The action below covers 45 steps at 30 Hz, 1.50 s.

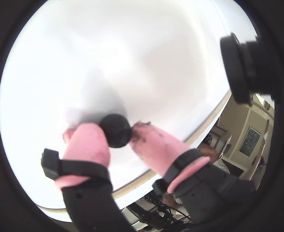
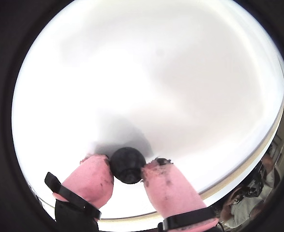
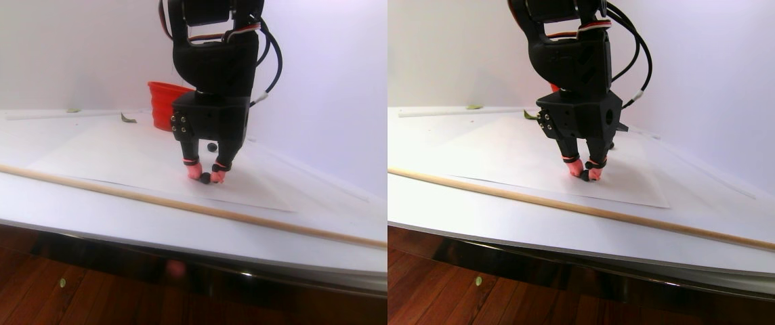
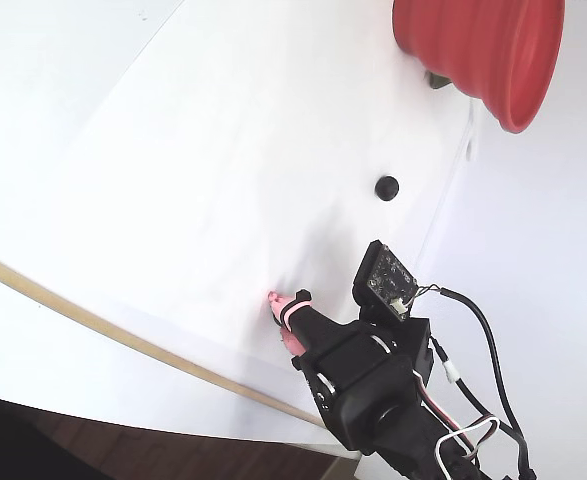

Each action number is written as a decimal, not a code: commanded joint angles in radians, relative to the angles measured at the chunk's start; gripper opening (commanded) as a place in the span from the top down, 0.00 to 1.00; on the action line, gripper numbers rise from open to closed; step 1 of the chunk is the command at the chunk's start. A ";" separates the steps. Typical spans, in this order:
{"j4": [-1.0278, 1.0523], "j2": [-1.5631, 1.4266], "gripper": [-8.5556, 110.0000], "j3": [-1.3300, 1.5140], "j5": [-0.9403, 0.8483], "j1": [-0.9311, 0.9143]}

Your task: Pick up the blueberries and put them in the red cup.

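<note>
One of the blueberries (image 2: 127, 165), a matte dark ball, sits pinched between my pink-padded fingertips in both wrist views. My gripper (image 1: 116, 133) is shut on it, and both pads touch its sides. In the stereo pair view the gripper (image 3: 204, 177) points straight down with its tips at the white paper. A second blueberry (image 4: 386, 187) lies loose on the paper, between the gripper and the red cup (image 4: 478, 50). The red cup (image 3: 164, 105) stands behind the arm at the back of the table. In the fixed view both pink fingers show and the held berry is mostly hidden.
A thin wooden strip (image 3: 123, 193) runs across the white table in front of the paper sheet (image 3: 123, 159). The table's front edge (image 3: 157, 240) drops to a dark wood floor. A white wall rises close behind the red cup.
</note>
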<state>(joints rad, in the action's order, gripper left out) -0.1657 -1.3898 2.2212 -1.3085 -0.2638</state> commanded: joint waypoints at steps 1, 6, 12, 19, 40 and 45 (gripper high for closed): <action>-0.008 -0.095 0.83 0.011 -0.005 -0.005; -0.008 -0.133 0.83 0.018 -0.021 0.000; -0.008 -0.189 0.83 0.038 -0.038 0.021; -0.006 -0.236 0.83 0.048 -0.067 0.041; 0.037 -0.387 0.83 -0.008 -0.192 0.117; 0.044 -0.411 0.83 -0.034 -0.215 0.135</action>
<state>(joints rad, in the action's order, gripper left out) -0.1243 -1.6920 2.2580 -1.5110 -0.1319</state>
